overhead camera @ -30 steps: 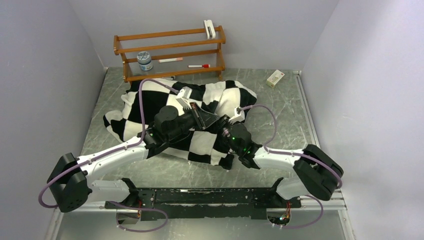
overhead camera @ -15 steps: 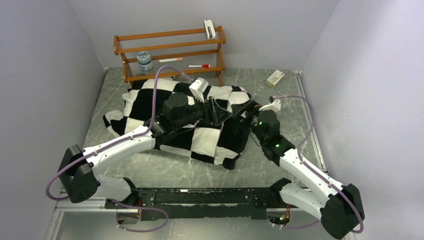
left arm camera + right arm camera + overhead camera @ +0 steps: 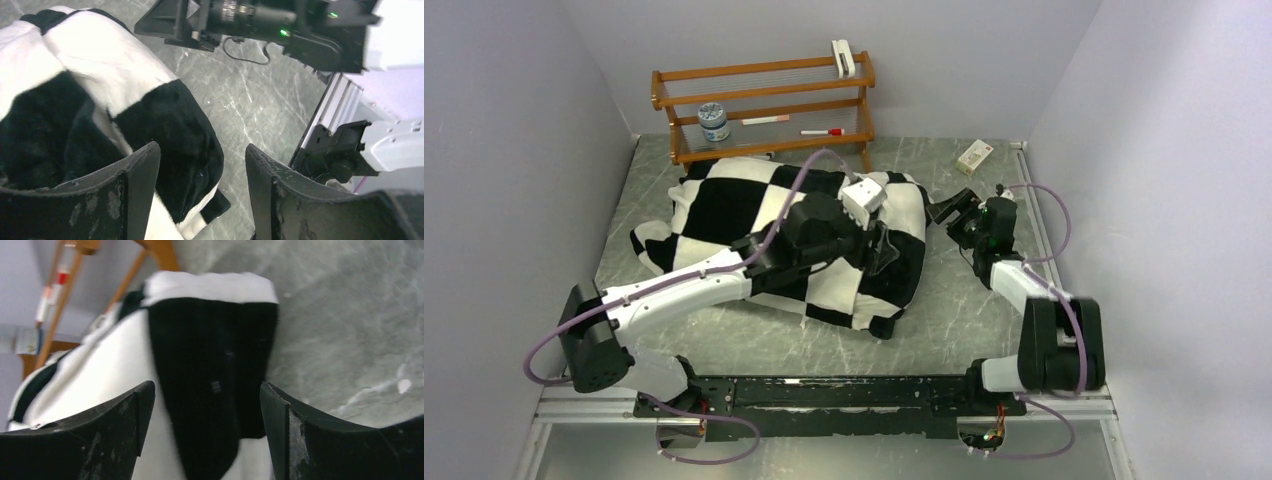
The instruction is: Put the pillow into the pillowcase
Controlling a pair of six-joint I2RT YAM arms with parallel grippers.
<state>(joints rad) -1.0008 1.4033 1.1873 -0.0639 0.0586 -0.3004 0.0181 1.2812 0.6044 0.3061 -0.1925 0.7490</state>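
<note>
The black and white checkered pillowcase lies plump across the middle of the table. No plain white pillow shows in any view. My left gripper hovers over the pillowcase's right end, open, with nothing between its fingers. In the left wrist view the left gripper looks down on a black corner of the pillowcase. My right gripper stands just off the pillowcase's right edge, open and empty. In the right wrist view the right gripper faces the pillowcase's end.
A wooden rack stands at the back with a jar, a marker and a white item. A small box lies at the back right. A metal rail runs along the right edge. Walls close in on both sides.
Both grippers have opened and let go of the pillowcase. The left one moved right and slightly toward the front. The right arm swung out to the right and folded back. The pillowcase settled flatter.
</note>
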